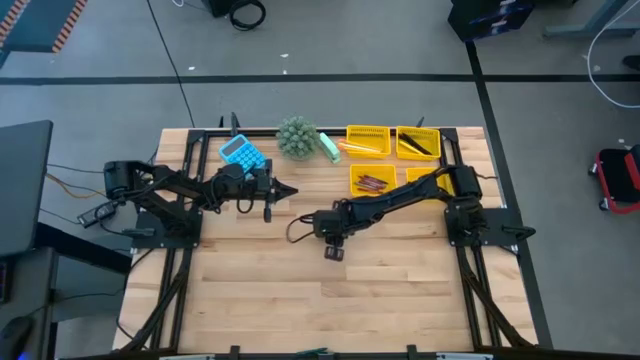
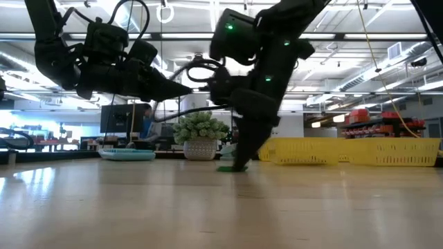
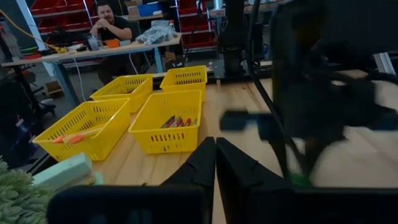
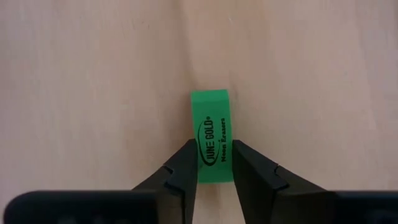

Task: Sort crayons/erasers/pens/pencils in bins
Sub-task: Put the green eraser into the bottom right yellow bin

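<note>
Green eraser (image 4: 209, 136) lies flat on the bare wooden table (image 1: 300, 290), well apart from the yellow bins (image 1: 368, 141). The right gripper (image 4: 209, 163) stands over it, fingers (image 4: 183, 171) pressed against both long sides: a grasp on the eraser at table level. Risk: contact covers only the near end, so the block may pivot or slip out on lifting. The left gripper (image 1: 291, 190) hangs clenched and empty above the table, near the blue calculator (image 1: 241, 153); the arms could collide in transit.
</note>
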`<action>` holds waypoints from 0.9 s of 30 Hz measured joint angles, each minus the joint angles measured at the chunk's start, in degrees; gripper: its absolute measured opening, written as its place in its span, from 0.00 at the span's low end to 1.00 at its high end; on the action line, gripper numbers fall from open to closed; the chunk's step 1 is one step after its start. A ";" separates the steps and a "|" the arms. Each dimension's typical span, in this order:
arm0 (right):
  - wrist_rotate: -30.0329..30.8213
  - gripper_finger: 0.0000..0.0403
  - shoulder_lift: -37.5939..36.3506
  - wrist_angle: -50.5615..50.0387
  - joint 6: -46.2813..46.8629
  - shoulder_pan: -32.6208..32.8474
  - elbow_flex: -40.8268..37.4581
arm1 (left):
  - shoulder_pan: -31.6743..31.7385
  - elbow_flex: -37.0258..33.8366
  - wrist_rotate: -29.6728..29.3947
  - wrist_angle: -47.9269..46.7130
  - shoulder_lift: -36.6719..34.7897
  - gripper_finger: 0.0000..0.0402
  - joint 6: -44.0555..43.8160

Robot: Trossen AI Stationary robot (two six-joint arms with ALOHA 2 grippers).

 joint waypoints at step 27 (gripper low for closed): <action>24.38 0.25 -46.53 -32.52 44.93 -2.93 -29.18 | 0.00 0.04 0.00 -1.26 0.02 0.06 -1.05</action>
